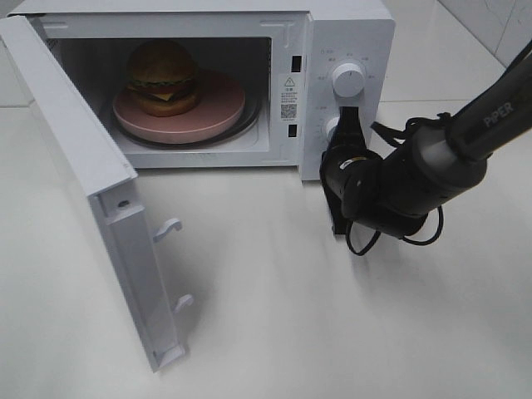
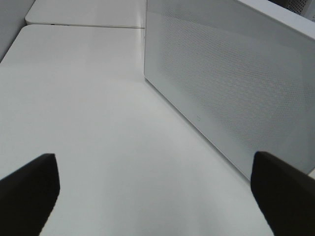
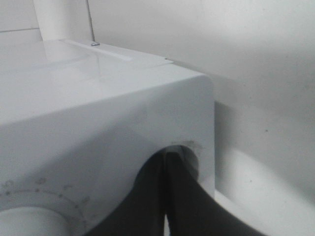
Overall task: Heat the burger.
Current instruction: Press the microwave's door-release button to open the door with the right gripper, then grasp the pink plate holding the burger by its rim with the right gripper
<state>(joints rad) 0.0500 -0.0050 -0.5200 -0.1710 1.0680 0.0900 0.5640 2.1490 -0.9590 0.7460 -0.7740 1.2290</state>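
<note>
Exterior high: burger (image 1: 162,76) in microwave (image 1: 349,33) (on plate (image 1: 220,112)); right hand (image 1: 349,115) outside, against the control panel

The light is bright and even, and the white table (image 1: 332,332) in front of the microwave (image 1: 370,41) has a soft glare. Inside the microwave it is dimmer (the burger (image 1: 162,75) bun has a little shine). The right wrist picture is dim and blurry; the right gripper (image 3: 166,162) against the microwave is a dark, fuzzy shape.
</note>
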